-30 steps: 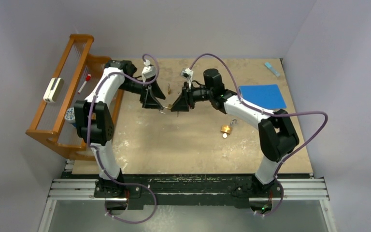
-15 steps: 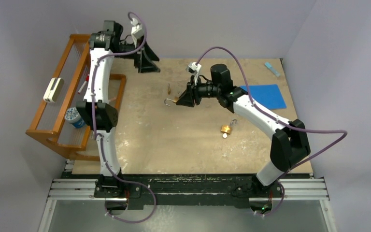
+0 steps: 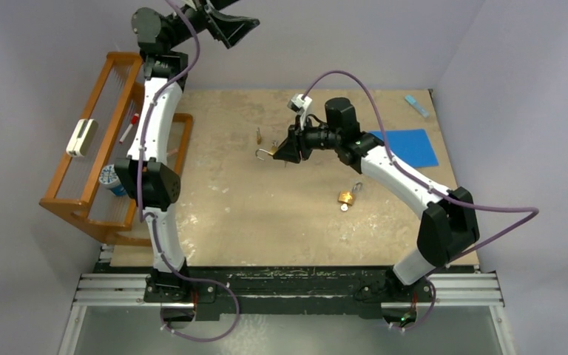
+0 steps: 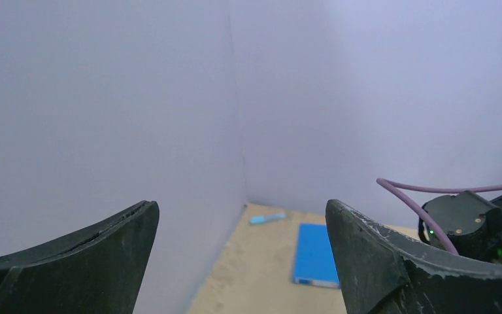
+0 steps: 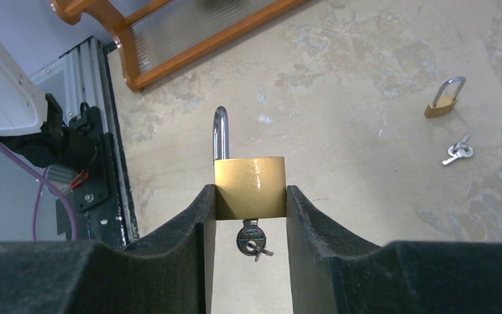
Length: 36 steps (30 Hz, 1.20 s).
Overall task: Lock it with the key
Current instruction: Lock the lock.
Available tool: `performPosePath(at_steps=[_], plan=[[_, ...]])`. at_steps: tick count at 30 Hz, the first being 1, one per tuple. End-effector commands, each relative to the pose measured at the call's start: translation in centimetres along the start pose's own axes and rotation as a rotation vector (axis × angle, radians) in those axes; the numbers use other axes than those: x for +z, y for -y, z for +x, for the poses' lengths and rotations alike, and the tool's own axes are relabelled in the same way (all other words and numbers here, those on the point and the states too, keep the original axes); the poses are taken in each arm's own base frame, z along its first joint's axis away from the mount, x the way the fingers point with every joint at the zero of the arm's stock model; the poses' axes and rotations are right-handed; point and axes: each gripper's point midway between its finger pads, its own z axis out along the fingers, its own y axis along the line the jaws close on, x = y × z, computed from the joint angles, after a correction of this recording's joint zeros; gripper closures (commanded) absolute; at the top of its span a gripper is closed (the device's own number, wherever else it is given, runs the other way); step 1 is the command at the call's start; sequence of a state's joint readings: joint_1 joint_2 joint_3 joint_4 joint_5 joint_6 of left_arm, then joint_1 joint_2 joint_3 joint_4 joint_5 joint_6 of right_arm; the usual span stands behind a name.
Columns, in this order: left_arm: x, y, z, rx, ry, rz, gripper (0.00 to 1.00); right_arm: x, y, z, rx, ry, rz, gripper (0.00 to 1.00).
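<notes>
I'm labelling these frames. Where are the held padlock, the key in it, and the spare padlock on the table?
held padlock (image 5: 248, 186), right wrist view, on its brass body.
key (image 5: 251, 239), right wrist view, on its round head.
spare padlock (image 5: 440, 109), right wrist view, on its brass body.

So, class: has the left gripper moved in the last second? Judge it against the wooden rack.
Yes. The left gripper swung from mid-table, level with the wooden rack's middle, to beyond its far end.
</notes>
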State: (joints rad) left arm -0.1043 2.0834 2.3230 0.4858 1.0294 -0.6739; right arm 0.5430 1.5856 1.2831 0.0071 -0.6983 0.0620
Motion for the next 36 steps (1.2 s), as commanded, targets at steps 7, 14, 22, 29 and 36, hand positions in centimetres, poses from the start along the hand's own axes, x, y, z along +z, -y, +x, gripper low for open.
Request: performPosePath(at_steps=[7, 14, 22, 29, 36], plan=[[-0.4, 1.7, -5.6, 0.332, 0.106, -0.144, 0.01, -2.0, -1.9, -5.7, -0.108, 0.133, -0.007, 1.0], [-3.8, 1.1, 6.7, 0.321, -0.06, -0.328, 0.01, -1.3, -0.9, -6.1, -0.108, 0.147, 0.014, 1.0], [-6.4, 8.6, 19.9, 0.436, -0.437, -0.205, 0.01, -2.0, 1.4, -6.3, -0.088, 0.173, -0.032, 1.0], [-7.3, 7.9, 20.3, 0.289, -0.432, -0.287, 0.01, -1.9, 2.6, -4.8, -0.062, 0.138, -0.059, 1.0], [-10.1, 8.1, 16.8, 0.132, -0.269, -0.247, 0.01, -1.5, 2.9, -4.3, -0.087, 0.101, -0.097, 1.0]])
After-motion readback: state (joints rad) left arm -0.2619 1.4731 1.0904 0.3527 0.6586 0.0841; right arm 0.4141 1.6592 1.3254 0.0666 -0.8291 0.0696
